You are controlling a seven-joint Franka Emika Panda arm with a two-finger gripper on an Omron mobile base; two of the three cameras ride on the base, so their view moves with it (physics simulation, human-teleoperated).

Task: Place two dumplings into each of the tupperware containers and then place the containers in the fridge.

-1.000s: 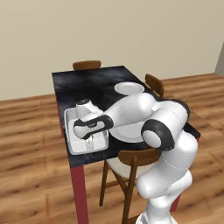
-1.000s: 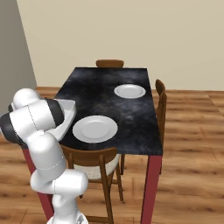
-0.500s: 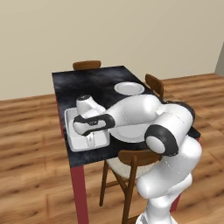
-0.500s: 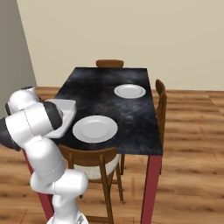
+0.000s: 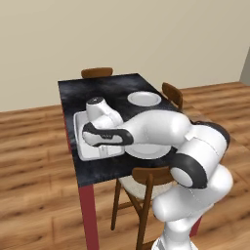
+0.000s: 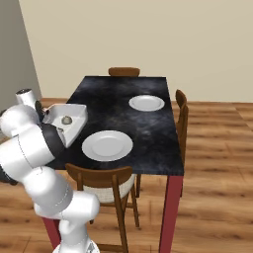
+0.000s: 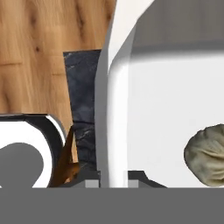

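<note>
While I've got the hand view up, the pincer is clamped on the rim of the white container, one tip either side of the wall. One dumpling sits inside, cut off at the right edge. From the left base view the arm hides most of the container, near the surface edge. Two plates sit further right.

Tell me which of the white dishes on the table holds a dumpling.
The deep rectangular white container at the table's edge: a tan dumpling lies inside it. The two round plates, near and far, are flat and bare.
</note>
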